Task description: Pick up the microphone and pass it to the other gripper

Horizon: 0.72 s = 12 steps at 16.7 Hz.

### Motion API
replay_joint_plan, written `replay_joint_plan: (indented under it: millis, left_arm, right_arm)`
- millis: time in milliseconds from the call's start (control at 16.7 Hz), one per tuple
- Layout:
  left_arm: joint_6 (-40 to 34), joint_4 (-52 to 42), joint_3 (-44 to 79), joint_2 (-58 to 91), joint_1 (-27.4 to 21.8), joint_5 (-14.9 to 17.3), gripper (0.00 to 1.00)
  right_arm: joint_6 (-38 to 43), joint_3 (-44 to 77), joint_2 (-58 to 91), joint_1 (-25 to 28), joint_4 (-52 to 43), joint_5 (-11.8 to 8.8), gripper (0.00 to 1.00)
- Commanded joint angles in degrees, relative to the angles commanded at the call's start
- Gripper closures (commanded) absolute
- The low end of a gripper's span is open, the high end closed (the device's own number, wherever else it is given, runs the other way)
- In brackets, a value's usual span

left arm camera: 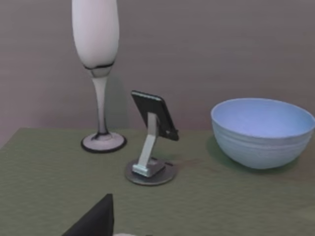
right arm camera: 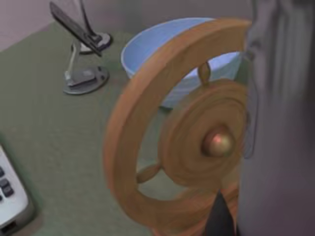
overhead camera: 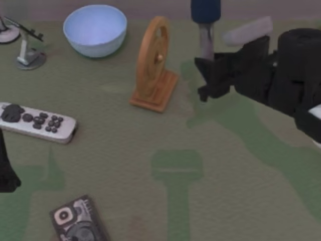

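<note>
Right claw [overhead camera: 204, 75] clamped round microphone [overhead camera: 205, 22] handle, head beyond.

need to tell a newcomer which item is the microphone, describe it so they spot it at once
Start at the wooden wheel ornament mid-table; just to its right, the right gripper grips the microphone. Nothing else nearby has its navy foam head and grey handle.

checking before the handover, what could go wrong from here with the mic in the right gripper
1. The wooden wheel stands close beside the microphone held by the right gripper; a sweep toward the left could knock it over.
2. The left gripper sits far off at the table's left edge, beside the remote, which it might nudge when it moves.
</note>
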Motion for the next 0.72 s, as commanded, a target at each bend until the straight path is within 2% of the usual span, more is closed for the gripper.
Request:
replay_joint_plan:
  millis: [180,300,720]
  left_arm:
    - [0.0,0.0,0.0,0.0,0.0,0.0,0.0]
    - [0.0,0.0,0.0,0.0,0.0,0.0,0.0]
    - [0.0,0.0,0.0,0.0,0.0,0.0,0.0]
  right_arm:
    - [-3.76,-3.04,-4.01,-0.16,10.03,-2.83,1.0]
    - [-5.38,-4.26,-5.93,-0.26,13.73,-4.0,1.0]
    - [-5.78,-4.38,-6.42,-0.03,14.89,-4.17,1.0]
